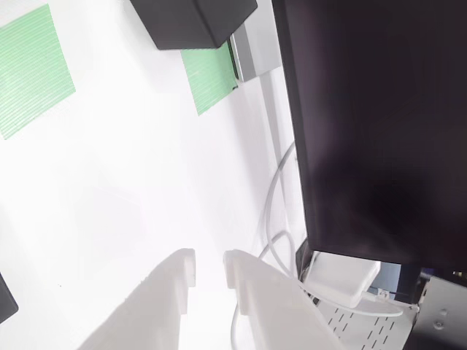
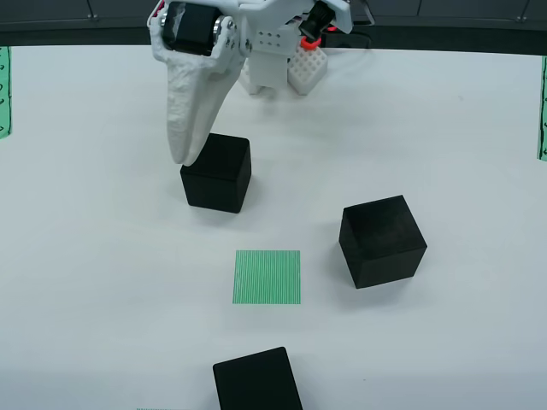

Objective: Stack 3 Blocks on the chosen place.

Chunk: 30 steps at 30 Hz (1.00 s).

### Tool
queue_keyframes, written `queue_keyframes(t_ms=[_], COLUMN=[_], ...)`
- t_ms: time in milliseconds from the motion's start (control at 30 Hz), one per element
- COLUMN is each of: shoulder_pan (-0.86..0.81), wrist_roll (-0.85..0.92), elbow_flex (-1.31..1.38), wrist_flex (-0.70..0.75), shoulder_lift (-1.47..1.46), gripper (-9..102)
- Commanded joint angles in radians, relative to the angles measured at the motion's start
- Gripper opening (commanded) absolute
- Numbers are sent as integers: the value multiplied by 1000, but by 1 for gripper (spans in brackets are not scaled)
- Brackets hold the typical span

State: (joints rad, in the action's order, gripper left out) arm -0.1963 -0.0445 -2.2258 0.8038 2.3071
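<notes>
White tabletop (image 2: 102,282), large dark panel (image 1: 372,124)

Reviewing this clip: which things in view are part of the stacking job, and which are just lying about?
Job:
- far block
- right block
- near block
- striped centre patch
- end effector

Lying about:
- striped patches at the left edge and right edge
- dark panel
- white cable

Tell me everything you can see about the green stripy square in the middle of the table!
The flat square patch of fine green-and-white stripes lies on the white table in the overhead view. It looks printed or stuck on, thin as paper, with stripes running up and down. Nothing rests on it or touches it. Three matte black cubes sit around it, all apart from it: one above-left, one to the right, one below.
</notes>
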Motion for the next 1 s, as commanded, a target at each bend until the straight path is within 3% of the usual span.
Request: queue_keyframes(t_ms=[0,300,400,667,967], shoulder_pan=[-9,92,106,110,199], wrist_roll=[26,124,133,201,279], elbow_flex=[155,568,675,1052,1152], wrist_flex=[35,261,281,400,416], shoulder_lift=[-150,-572,-706,-1022,-1137], gripper=[0,12,20,27,34])
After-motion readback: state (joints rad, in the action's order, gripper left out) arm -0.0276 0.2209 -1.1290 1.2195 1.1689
